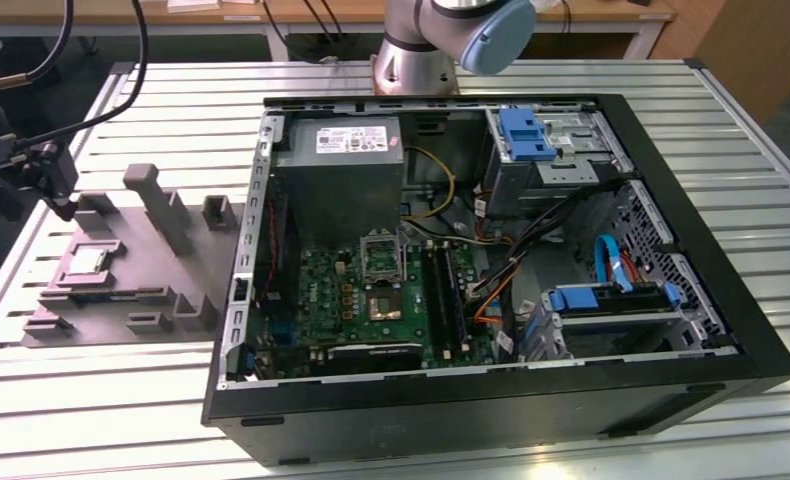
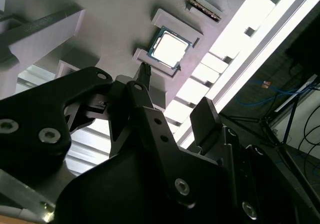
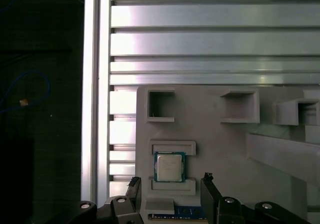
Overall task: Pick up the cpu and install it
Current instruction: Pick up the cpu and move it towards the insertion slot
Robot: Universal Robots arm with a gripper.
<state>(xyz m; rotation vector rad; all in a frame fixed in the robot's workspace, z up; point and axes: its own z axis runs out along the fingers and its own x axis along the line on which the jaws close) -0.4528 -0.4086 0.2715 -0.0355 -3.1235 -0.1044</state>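
Observation:
The cpu (image 3: 169, 166) is a small square chip with a silvery top. It lies flat in a shallow holder on the grey fixture plate (image 3: 220, 144), which sits at the exterior view's left of the computer case (image 1: 502, 400). In the exterior view the cpu (image 1: 91, 262) shows on the plate, with my gripper (image 1: 62, 205) hanging just above and behind it. In both wrist views my gripper (image 3: 171, 181) is open, one finger on each side of the chip and apart from it. In the second wrist view the cpu (image 2: 171, 49) lies beyond the gripper (image 2: 175, 92). Nothing is held.
The open case holds a green motherboard (image 1: 355, 300), a grey power supply (image 1: 348, 170), drive cages with blue clips (image 1: 529, 135) and loose cables. Upright blocks (image 1: 162, 205) stand on the fixture plate near the gripper. A slatted metal table (image 1: 102, 400) carries everything; its edge is close to the plate.

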